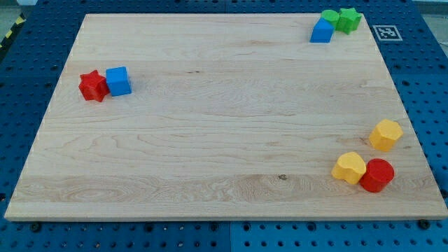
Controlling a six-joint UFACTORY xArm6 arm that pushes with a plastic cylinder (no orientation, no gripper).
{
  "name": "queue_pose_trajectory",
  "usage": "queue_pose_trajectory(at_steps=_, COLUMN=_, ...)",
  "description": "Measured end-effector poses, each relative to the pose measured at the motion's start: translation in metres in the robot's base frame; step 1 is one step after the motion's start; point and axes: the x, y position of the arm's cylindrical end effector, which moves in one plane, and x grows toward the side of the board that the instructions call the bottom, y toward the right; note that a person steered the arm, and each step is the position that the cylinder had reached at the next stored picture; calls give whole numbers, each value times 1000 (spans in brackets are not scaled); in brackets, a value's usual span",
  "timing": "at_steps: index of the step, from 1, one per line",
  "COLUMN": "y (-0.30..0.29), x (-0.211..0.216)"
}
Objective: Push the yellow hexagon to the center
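Nearest the camera, at the desk's [210,140] near right corner, a red cylinder [377,175] touches a yellow block [348,167], while the yellow hexagon [386,134] sits just beyond them by the right edge, apart from both. My tip is out of view, so its state cannot be told. Far right huddle a blue block [321,31] and two green blocks [340,19]; far left a red star [92,86] touches a blue cube [118,80].

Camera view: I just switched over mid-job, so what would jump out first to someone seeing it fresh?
Three bright clusters hug the edges of the wooden board: a red star touching a blue cube at the view's left, two green blocks with a blue block at the top right. At the bottom right sit a yellow hexagon, a second yellow block and a red cylinder. My tip does not show.
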Motion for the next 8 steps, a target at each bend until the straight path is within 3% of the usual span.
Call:
queue_pose_trajectory(at_steps=2, y=-20, x=-43)
queue_pose_trajectory(at_steps=5, y=-141, x=-40)
queue_pose_trajectory(at_steps=8, y=-182, x=-67)
